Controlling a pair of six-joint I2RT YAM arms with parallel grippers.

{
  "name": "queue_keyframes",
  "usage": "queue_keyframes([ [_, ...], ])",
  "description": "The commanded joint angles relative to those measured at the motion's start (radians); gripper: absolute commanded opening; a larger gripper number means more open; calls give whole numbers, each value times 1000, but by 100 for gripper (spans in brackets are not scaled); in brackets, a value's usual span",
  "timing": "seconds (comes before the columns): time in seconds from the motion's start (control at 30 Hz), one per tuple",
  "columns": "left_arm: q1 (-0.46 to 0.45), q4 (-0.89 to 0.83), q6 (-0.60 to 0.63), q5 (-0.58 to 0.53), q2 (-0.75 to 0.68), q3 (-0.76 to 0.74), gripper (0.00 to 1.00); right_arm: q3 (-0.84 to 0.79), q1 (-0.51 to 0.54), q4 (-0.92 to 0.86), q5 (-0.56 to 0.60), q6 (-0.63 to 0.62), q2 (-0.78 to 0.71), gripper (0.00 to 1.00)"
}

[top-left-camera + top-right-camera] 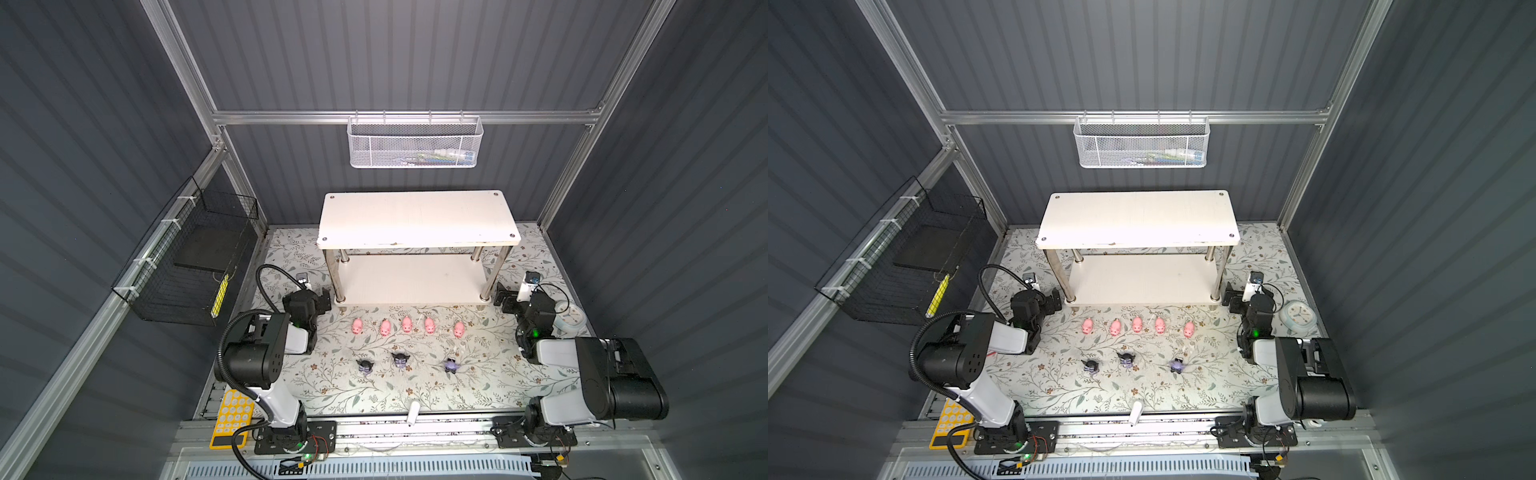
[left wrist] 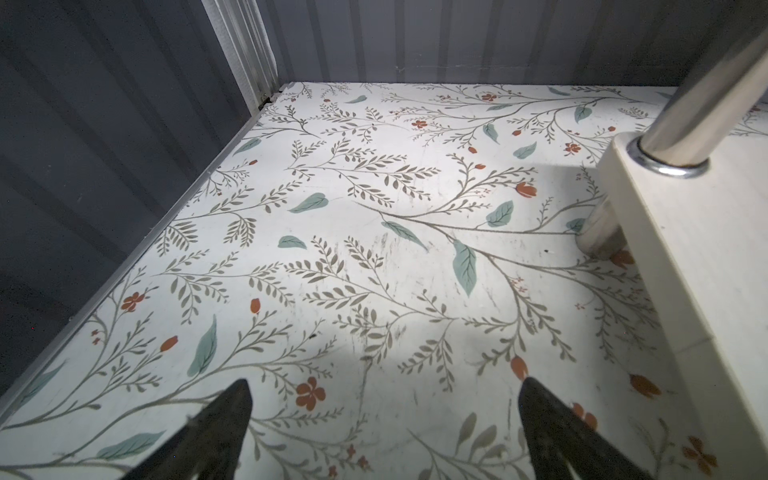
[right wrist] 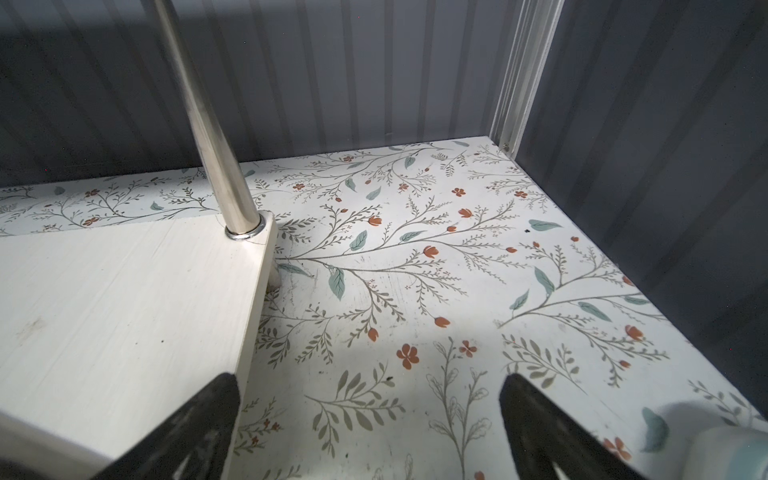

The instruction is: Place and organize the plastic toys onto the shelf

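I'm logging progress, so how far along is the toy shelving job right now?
Done: nothing yet; both boards of the shelf are bare. In hand: nothing; the left gripper and right gripper are open and empty, one at each end of the shelf. Left: everything. The five pink pigs and three black-eared purple figurines stand in two rows on the table in front of it.

No text, label, brand or number can be read in any view. On the yellow keypad (image 1: 231,417), seen at the lower left of both top views, the keys are too small for any marking to be made out. On the pale-blue clock-like dish (image 1: 1296,316), at the right of the frame, no numerals can be discerned. Only blurred colours are shown by the contents of the white mesh basket (image 1: 415,143), at the upper middle.
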Motion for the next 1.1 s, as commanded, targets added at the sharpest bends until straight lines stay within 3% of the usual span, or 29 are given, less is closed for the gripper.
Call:
queue_keyframes([
  [0.0,-3,-25,9,-31,-13,24,100,32,-5,-36,29,8,-20,99],
  [0.13,-3,-220,-21,-97,-153,61,100,108,-5,-284,43,13,-146,99],
  [0.37,-3,-363,-88,-254,-326,77,100,122,-3,-426,148,107,-276,99],
  [0.57,-3,-549,-234,-259,-451,71,100,133,-2,-634,126,239,-477,99],
  [0.73,-26,-690,-350,-190,-588,25,100,105,8,-800,92,320,-651,99],
  [0.93,-162,-856,-403,-282,-782,-19,99,102,108,-1000,102,328,-827,99],
  [1.07,-178,-964,-450,-262,-869,-25,99,95,184,-1084,112,365,-876,99],
])
